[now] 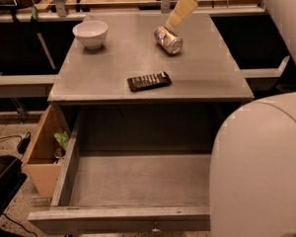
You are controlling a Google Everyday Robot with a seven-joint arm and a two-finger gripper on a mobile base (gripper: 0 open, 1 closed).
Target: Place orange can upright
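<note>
The orange can (168,39) lies on its side on the grey table top (207,73), toward the back, its silver end facing the front right. My gripper (178,15) hangs well above and behind the can's far end, its pale finger pointing down at it. The can is not in its grasp.
A white bowl (91,33) stands at the table's back left. A dark flat remote-like object (149,81) lies near the front edge. An open drawer (138,181) juts out below the table. A cardboard box (44,152) sits on the floor at left. My pale arm body (261,172) fills the lower right.
</note>
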